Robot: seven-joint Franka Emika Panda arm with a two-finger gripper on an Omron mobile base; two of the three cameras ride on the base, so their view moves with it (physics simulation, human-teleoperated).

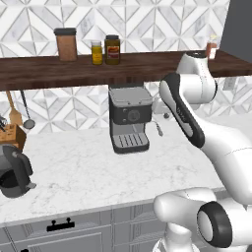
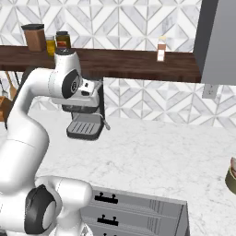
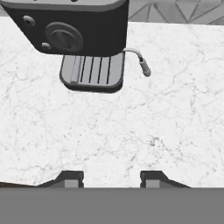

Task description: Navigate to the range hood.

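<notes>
The range hood is out of view. My gripper [image 3: 111, 178] is open with nothing between its fingers, hovering over the white marble counter [image 3: 131, 131] in front of a black and grey coffee machine [image 3: 74, 30]. In the base views the arm is folded up beside that coffee machine [image 1: 129, 118] [image 2: 85, 124], under a dark wooden shelf [image 1: 44, 71].
Jars [image 1: 112, 49] and a brown canister [image 1: 66, 44] stand on the shelf. A grey wall cabinet [image 2: 216, 41] hangs at the right. A dark kettle [image 1: 12, 170] and a knife block [image 1: 12, 137] sit at the left. Grey drawers [image 2: 138, 203] run below the counter.
</notes>
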